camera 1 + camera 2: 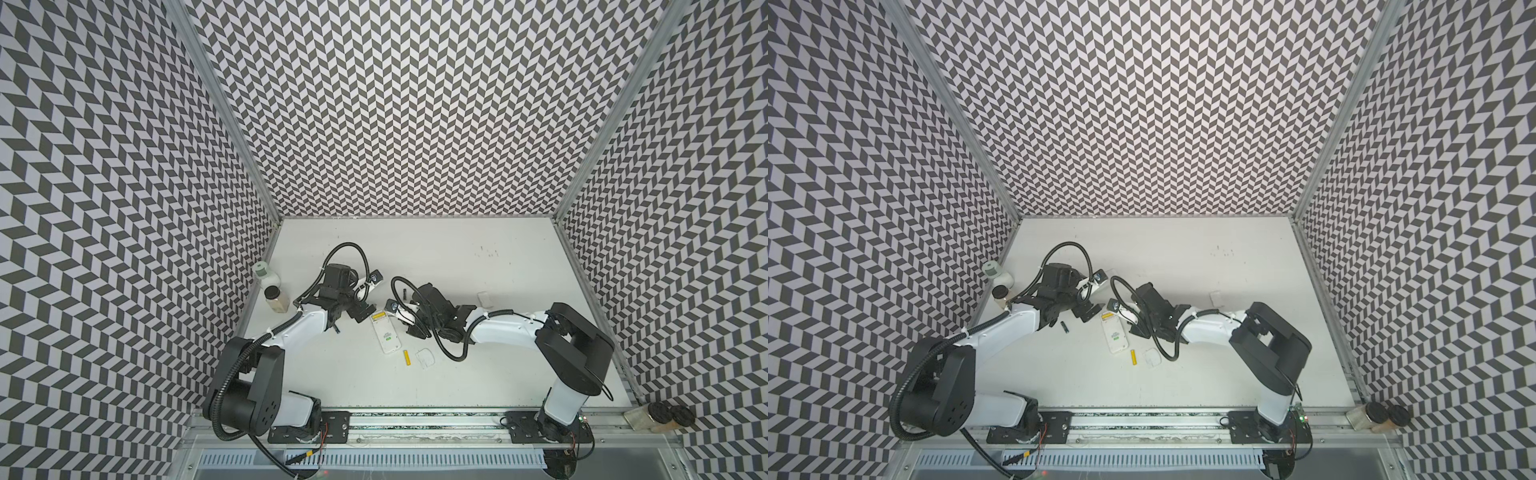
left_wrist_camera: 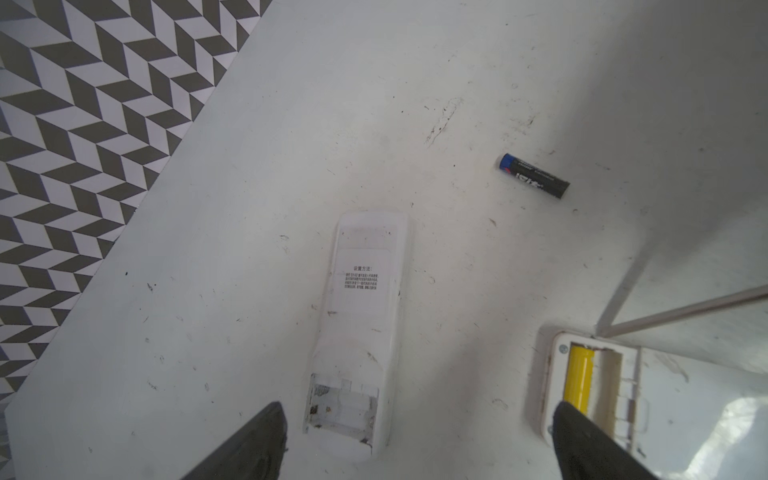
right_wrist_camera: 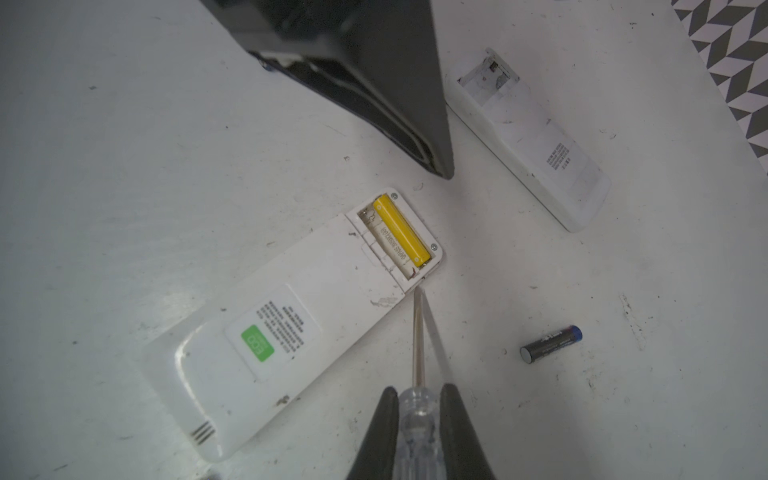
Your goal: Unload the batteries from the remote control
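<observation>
A white remote control (image 3: 291,316) lies back side up with its compartment open; one yellow battery (image 3: 401,230) sits inside, beside an empty slot. My right gripper (image 3: 417,409) is shut on a clear-handled screwdriver (image 3: 417,415), whose tip touches the remote's edge by the compartment. A second white remote (image 2: 361,291) lies under my open left gripper (image 2: 419,409), its compartment empty. A black battery (image 2: 534,176) and a yellow battery (image 1: 407,358) lie loose on the table. In both top views the first remote (image 1: 385,334) lies between the two grippers.
A clear battery cover (image 1: 424,357) lies beside the loose yellow battery, and a white cover (image 1: 484,297) sits further right. A white bottle (image 1: 266,272) and a spice jar (image 1: 276,299) stand by the left wall. Two jars (image 1: 660,415) rest at the front right rail.
</observation>
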`<state>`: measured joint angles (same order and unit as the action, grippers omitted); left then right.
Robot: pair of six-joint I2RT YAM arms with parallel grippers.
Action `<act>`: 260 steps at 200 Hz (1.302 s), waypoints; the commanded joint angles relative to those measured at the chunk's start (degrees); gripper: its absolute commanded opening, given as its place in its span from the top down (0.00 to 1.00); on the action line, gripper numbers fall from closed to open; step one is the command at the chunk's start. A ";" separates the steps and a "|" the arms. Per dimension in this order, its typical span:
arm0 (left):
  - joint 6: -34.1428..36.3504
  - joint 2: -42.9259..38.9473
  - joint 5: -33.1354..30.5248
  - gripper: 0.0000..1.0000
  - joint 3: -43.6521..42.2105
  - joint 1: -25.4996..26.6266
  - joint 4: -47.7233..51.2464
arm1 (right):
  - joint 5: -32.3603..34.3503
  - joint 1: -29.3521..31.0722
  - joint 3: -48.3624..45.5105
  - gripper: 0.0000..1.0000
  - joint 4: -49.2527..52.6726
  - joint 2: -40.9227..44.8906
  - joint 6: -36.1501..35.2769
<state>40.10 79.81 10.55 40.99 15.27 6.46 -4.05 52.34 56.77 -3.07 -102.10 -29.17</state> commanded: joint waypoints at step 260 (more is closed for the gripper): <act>42.95 8.54 17.85 0.01 10.06 -4.28 32.56 | 1.11 -4.46 -23.10 1.00 -7.86 31.78 3.43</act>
<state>74.96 86.94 31.16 51.59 11.40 35.18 -4.16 48.45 37.19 -8.71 -75.13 -26.92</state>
